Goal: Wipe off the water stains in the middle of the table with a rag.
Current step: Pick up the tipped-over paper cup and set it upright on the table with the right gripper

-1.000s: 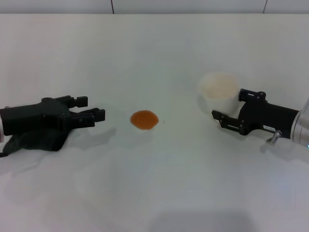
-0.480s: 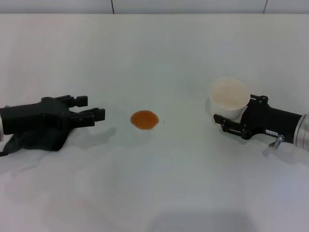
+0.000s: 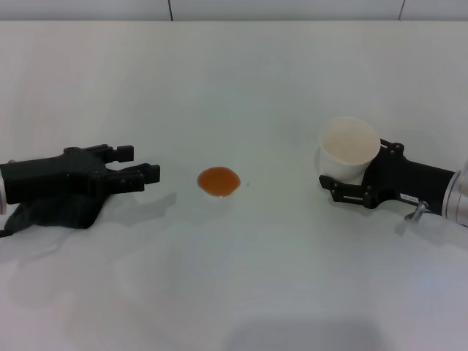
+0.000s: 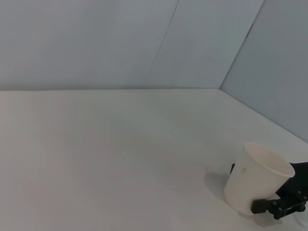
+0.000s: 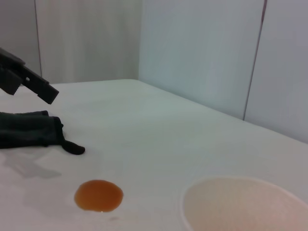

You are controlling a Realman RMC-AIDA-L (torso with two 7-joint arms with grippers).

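- The water stains point(image 3: 219, 180) formed one glossy orange-brown puddle near the middle of the table point(image 3: 234, 278), well apart from both arms.
- The rag point(image 3: 51, 213) lay crumpled toward the table's left edge, under the left gripper point(image 3: 139, 167); in the right wrist view its thin corner point(image 5: 72, 147) pointed toward the puddle point(image 5: 98, 195).
- The left gripper hovered above the rag with its fingers spread and nothing between them.
- Toward the right edge, the right gripper point(image 3: 358, 175) was opening around a whitish cup point(image 3: 349, 148).
- The tabletop was plain, smooth and white; pale panelled walls point(image 4: 120, 43) rose behind its far edge.
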